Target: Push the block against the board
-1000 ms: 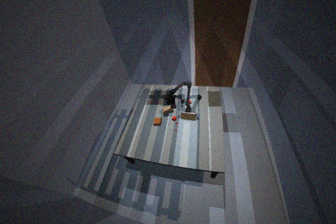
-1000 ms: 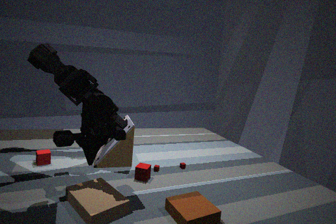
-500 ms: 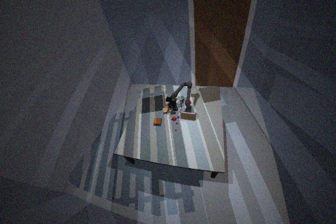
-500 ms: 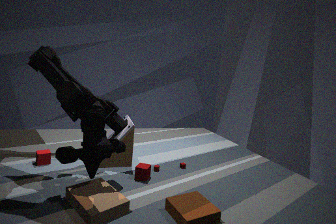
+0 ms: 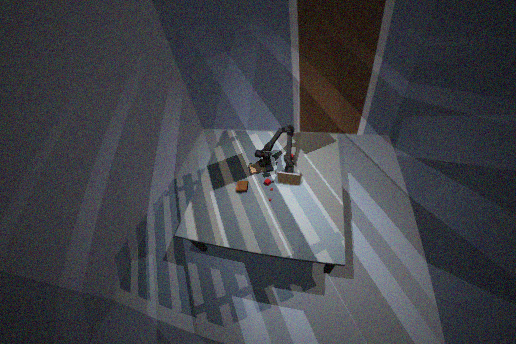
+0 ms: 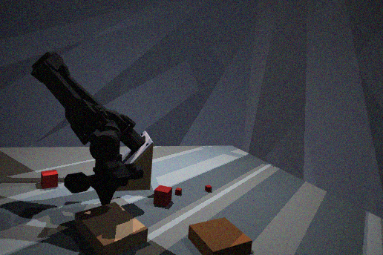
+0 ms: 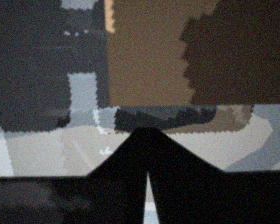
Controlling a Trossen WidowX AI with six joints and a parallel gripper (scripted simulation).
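Observation:
A tan flat board (image 5: 254, 169) (image 6: 118, 231) (image 7: 147, 60) lies on the table, mostly in the arm's shadow. An orange-brown square block (image 5: 242, 186) (image 6: 219, 236) lies flat, apart from the board with a clear gap between them. My gripper (image 5: 260, 166) (image 6: 105, 201) (image 7: 145, 136) is shut with nothing in it and points down. Its tip is low at the board's edge on the arm's side, on the side away from the block. I cannot tell whether it touches the board.
A tan wedge with a white slanted face (image 5: 289, 178) (image 6: 142, 165) stands behind the arm. Red cubes lie around: one large (image 6: 162, 195) (image 5: 268, 181), one to the left (image 6: 49, 179), two tiny (image 6: 178, 191) (image 6: 208, 188). A brown door (image 5: 340, 41) stands behind the table (image 5: 300, 236).

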